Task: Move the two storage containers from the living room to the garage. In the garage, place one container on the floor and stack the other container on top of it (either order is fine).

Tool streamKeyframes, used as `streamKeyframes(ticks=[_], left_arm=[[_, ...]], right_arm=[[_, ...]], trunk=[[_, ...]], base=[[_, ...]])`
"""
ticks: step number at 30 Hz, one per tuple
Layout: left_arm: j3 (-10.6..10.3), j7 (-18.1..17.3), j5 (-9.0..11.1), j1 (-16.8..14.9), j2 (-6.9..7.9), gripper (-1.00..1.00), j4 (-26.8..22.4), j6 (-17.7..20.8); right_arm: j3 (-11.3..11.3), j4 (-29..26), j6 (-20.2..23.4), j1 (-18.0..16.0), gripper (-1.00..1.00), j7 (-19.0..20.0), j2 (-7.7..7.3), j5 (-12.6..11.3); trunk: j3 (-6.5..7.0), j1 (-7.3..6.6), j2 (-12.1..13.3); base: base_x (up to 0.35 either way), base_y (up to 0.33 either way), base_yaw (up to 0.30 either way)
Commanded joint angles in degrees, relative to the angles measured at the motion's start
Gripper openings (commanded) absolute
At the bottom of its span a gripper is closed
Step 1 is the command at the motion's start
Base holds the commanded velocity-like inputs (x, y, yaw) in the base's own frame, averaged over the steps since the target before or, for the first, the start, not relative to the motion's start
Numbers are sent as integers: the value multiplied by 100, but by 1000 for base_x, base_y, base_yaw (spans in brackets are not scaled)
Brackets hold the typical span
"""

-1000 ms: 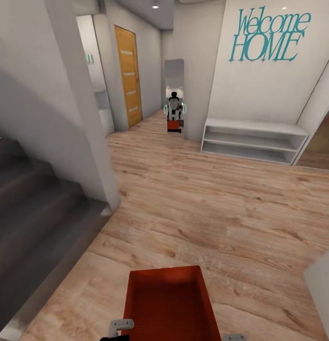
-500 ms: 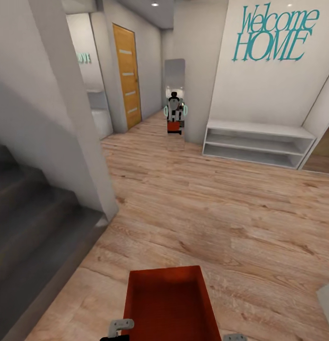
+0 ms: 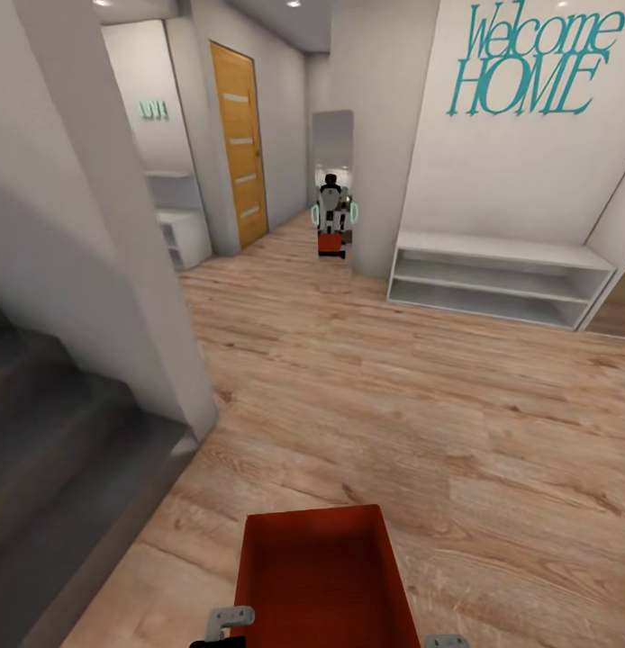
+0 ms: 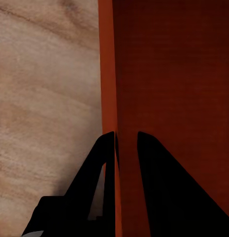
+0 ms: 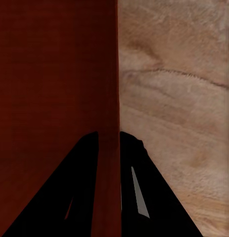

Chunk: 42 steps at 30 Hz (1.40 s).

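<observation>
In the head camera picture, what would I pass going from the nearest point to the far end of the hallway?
Storage container held at the bottom edge → wood plank floor → white low shelf → tall mirror reflecting the robot → wooden door.

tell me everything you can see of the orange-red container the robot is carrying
The storage container is an orange-red, open-topped rectangular bin with thin walls, plastic-looking, and nothing visible inside. It sits level low in the head view, long axis pointing ahead, above the light wood plank floor. The left gripper pinches one side wall, one finger inside and one outside; the right gripper does the same on the opposite wall.
</observation>
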Motion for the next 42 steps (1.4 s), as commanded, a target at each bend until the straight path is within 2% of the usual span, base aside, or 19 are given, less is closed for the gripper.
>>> streamKeyframes(ticks=[1, 42], left_arm=[[-94, 59, -16, -4, 109, -100, -22, -207], [-94, 59, -24, -4, 113, -100, -27, -207]], right_arm=[[88, 9, 32, 3, -100, 4, -5, -97], [90, 9, 32, 3, -100, 4, -6, -97]], trunk=[[-5, 3, -2], [-5, 3, -2]], base=[[343, 0, 0], [343, 0, 0]])
